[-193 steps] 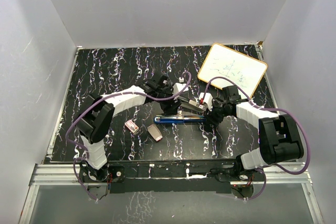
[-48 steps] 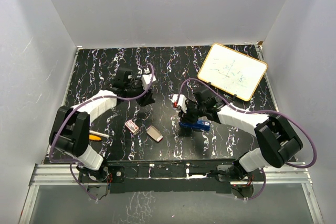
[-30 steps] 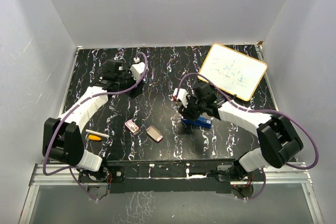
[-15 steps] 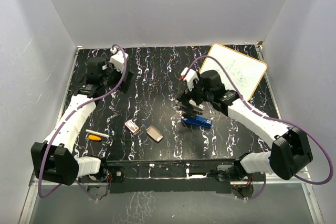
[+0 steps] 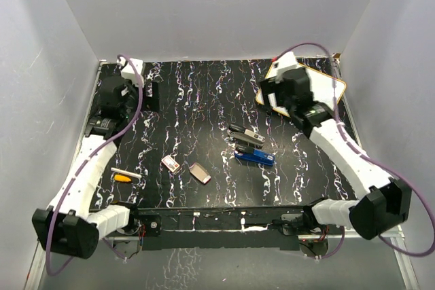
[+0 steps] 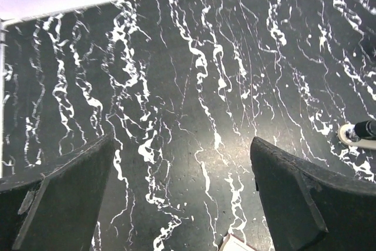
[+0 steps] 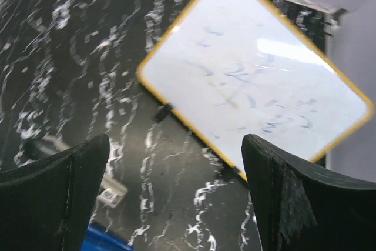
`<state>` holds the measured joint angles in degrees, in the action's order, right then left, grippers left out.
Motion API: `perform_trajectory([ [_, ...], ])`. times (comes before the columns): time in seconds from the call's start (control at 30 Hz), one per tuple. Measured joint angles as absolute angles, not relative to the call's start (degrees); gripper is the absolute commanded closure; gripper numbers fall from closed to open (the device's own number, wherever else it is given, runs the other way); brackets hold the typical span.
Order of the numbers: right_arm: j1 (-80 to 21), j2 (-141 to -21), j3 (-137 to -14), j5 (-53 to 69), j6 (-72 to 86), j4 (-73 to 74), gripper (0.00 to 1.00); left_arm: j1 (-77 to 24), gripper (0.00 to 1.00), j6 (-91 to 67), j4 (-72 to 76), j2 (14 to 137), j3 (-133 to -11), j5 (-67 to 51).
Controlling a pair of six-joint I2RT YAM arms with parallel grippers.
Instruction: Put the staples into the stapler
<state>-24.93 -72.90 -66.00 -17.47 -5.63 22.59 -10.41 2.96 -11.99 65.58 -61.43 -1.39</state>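
Note:
A closed blue stapler [image 5: 251,149] lies mid-table with a separate black-and-grey one just behind it; the right wrist view catches its blue edge [image 7: 101,237]. The staples are a red-pink box [image 5: 170,164] and, beside it, a tan-grey tray [image 5: 200,172], both left of the staplers. My left gripper [image 5: 151,92] hangs open over the table's far left corner, and its wrist view [image 6: 182,204] shows only bare marbled surface between the fingers. My right gripper [image 5: 270,92] is open by the whiteboard's near edge, empty in its wrist view [image 7: 176,198].
A yellow-framed whiteboard [image 5: 302,92] leans at the back right, filling the top of the right wrist view [image 7: 258,80]. An orange-and-white pen [image 5: 126,175] lies near the left edge. Grey walls enclose the black marbled table [image 5: 204,100].
Both grippers have opened. The right one let go of a stapler and pulled back toward the whiteboard. The left arm swung out to the far left corner.

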Motion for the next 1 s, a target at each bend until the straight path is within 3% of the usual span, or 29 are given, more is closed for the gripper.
perform_trajectory([
  [0.23,-8.0,-60.6,-66.1,-12.0,-3.4,22.4,0.01,-7.3,0.03,2.9,-10.3,53.4,-59.1,0.0],
  [0.6,-6.1,-47.8,-65.8,3.2,-8.8,26.5,0.01,-4.7,0.03,5.4,-17.8,46.0,-62.2,-2.8],
  [1.0,-3.2,-46.9,-62.9,7.6,-9.2,30.0,0.01,-4.3,0.03,6.4,-20.8,47.8,-62.2,-1.2],
])
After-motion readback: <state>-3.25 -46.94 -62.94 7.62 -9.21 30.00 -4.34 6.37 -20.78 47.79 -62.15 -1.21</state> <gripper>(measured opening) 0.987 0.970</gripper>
